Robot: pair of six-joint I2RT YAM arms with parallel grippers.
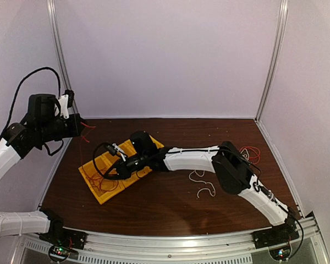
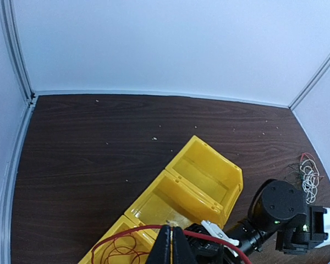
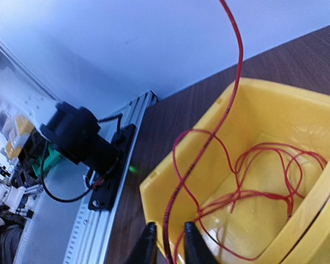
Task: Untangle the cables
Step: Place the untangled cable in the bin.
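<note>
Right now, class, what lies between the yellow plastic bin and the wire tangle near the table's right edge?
Top view: the right arm's white forearm crosses that stretch; a thin looping white wire lies beside it.

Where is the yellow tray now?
In the top view, the yellow tray lies left of centre on the table, under the right gripper, holding coiled red cable.

There are two arms, the left arm (image 1: 1, 158) and the right arm (image 1: 192, 158), and one yellow tray (image 2: 209, 176) with three compartments. One white cable lies loose on the table (image 1: 170, 214), one mixed heap (image 1: 252, 154) sits apart, and the red cables (image 3: 253, 192) cannot be counted.
</note>
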